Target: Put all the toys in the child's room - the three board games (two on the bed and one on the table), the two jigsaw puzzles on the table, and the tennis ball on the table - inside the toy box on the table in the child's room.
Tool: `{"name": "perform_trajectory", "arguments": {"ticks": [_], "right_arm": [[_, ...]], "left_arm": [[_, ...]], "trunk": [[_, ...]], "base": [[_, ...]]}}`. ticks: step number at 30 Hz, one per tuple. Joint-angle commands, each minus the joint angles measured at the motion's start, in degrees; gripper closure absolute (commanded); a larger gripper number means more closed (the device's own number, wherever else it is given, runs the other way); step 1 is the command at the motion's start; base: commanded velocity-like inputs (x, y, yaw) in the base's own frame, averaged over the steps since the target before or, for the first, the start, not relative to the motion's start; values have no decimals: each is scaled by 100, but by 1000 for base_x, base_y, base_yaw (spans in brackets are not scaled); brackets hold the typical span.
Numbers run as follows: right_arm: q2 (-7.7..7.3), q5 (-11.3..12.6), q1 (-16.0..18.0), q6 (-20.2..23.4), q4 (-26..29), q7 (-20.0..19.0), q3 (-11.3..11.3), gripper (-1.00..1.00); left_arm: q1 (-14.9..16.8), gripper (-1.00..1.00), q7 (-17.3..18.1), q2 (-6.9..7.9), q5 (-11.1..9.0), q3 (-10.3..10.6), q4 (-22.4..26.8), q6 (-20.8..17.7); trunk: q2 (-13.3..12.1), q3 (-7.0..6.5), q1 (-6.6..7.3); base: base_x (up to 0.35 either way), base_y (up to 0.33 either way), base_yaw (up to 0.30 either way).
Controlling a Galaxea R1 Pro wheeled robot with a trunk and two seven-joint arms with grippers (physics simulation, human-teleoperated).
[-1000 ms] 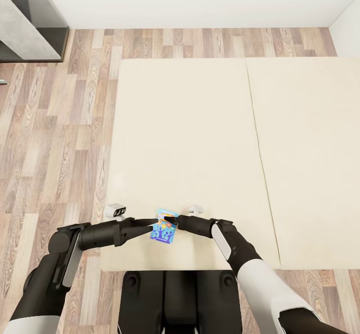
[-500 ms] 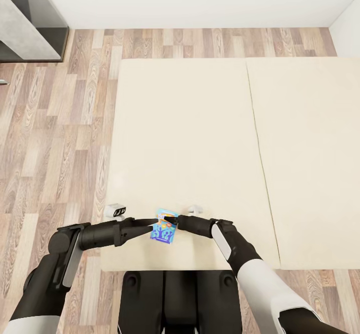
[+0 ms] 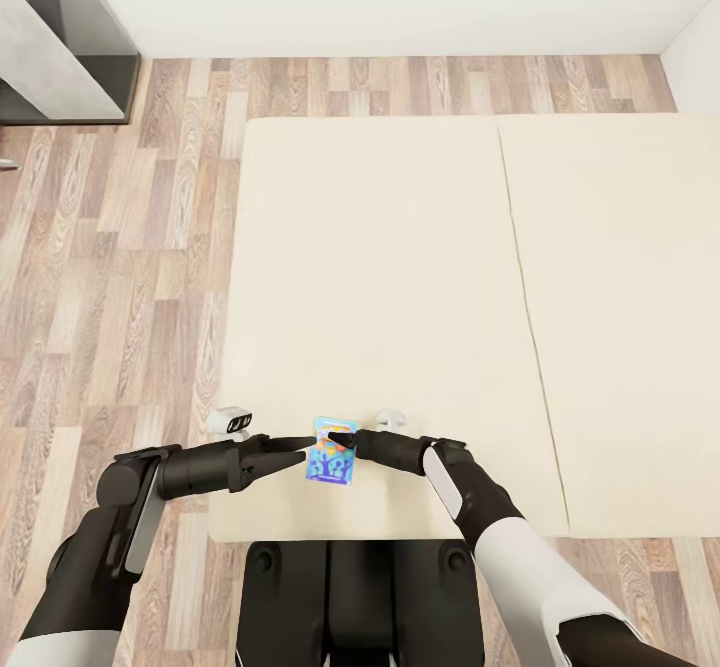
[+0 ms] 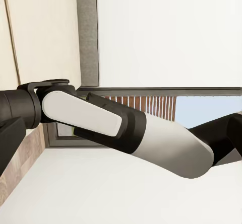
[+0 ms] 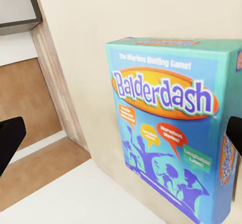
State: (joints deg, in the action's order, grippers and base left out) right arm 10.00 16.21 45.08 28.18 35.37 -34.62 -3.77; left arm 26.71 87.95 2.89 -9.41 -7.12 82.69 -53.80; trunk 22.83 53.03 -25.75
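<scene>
A small blue board game (image 3: pixel 333 454) printed "Balderdash" lies near the front edge of the bed (image 3: pixel 400 267), on its plain cream mattress. My right gripper (image 3: pixel 340 439) reaches in from the right and is open, its tips over the box's upper edge. In the right wrist view the box (image 5: pixel 171 123) lies against one dark finger, while the other finger (image 5: pixel 10 138) stands well clear of it. My left gripper (image 3: pixel 299 455) points at the box's left edge and appears open. The left wrist view looks across at my right forearm (image 4: pixel 126 133).
Wood floor (image 3: pixel 110 277) runs along the bed's left side and behind it, up to a white wall. A grey piece of furniture (image 3: pixel 50 57) stands at the far left corner. A seam (image 3: pixel 525 287) divides the mattress into two halves.
The whole picture has shifted slightly, so the camera moved. The blue box looks slightly straighter on the mattress than before. Both arms keep the same pose.
</scene>
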Motion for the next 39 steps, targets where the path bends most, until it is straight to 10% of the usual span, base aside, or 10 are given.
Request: {"name": "perform_trajectory", "arguments": {"ticks": [1, 39], "right_arm": [[0, 42, 1, 47, 7, 8, -1, -100], [0, 40, 1, 85, -1, 23, -1, -100]], "left_arm": [[1, -100, 20, 1, 0, 0, 1, -61], [1, -100, 20, 1, 0, 0, 1, -61]], "trunk": [[9, 6, -3], [9, 6, -3]], "base": [[0, 5, 0], [0, 48, 0]]}}
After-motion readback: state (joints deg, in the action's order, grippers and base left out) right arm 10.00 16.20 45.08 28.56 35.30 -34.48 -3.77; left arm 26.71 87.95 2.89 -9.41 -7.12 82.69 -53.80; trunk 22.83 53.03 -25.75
